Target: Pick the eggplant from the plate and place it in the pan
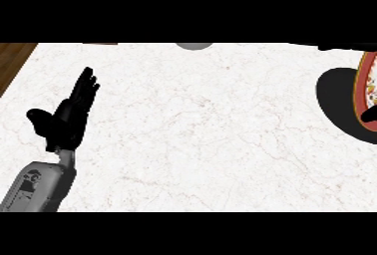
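My left hand [70,117] rests open over the left of the white marble counter [206,129], fingers straight and pointing away, holding nothing. At the right edge a plate with a red and gold rim [364,82] is cut off by the view. A broad black round shape [337,102] lies beside and under it; I cannot tell whether it is the pan or a shadow. A small dark form [370,115] crosses the plate's lower rim and is too cropped to name. No eggplant can be made out. My right hand does not show.
A grey rounded object [194,46] peeks in at the counter's far edge. A black bar [346,46] lies along the far right. Brown wood [15,57] shows past the counter's left edge.
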`<state>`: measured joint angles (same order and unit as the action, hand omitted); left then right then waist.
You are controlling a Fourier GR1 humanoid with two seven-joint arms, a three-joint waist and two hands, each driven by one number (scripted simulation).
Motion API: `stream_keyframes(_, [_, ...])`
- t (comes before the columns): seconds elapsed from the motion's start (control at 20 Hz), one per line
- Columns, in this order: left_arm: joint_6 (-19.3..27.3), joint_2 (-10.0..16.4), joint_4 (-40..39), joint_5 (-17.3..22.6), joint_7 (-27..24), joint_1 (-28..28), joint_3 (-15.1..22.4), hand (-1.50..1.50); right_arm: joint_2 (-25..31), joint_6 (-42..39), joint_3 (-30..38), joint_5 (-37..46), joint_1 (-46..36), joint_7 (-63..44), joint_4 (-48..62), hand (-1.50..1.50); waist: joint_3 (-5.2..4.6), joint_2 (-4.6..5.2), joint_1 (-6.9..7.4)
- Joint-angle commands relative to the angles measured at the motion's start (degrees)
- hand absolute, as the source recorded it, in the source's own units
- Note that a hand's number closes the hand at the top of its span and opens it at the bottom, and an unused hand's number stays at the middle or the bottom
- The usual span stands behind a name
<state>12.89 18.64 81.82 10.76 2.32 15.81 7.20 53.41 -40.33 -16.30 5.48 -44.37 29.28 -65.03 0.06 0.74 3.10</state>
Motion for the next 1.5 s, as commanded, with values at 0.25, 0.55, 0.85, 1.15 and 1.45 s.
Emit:
stream_keyframes(0.25, [-1.17,1.17,0.6,0.12,1.49,0.01,-1.98,0.0,-7.25,-4.47,-6.23,4.14,-9.05,5.6,3.87,-1.5,-0.06,-0.36,-1.34])
stream_keyframes(0.55, [-0.59,1.22,0.89,-0.62,0.82,-1.07,-2.63,0.0,-8.15,-9.96,-9.94,-0.16,-8.68,5.44,1.98,-1.5,-0.06,-0.56,-2.07])
stream_keyframes(0.85, [-1.7,1.3,-0.16,-0.11,2.07,-0.09,-4.18,0.0,-7.23,-8.94,-12.48,1.64,-7.38,1.09,-2.76,-1.5,-0.07,-0.69,-2.73])
stream_keyframes(1.15, [-0.67,-1.31,2.89,-2.42,0.29,-4.41,-2.58,0.0,-11.24,-5.32,-13.39,5.34,-5.54,-2.94,-1.02,-1.5,-0.06,-0.6,-2.26])
stream_keyframes(1.45, [-2.33,-2.13,-1.78,-2.3,0.82,0.15,-4.77,0.0,-10.23,-4.29,-12.44,11.67,-3.01,-2.43,-1.59,-1.5,-0.06,-0.56,-2.73])
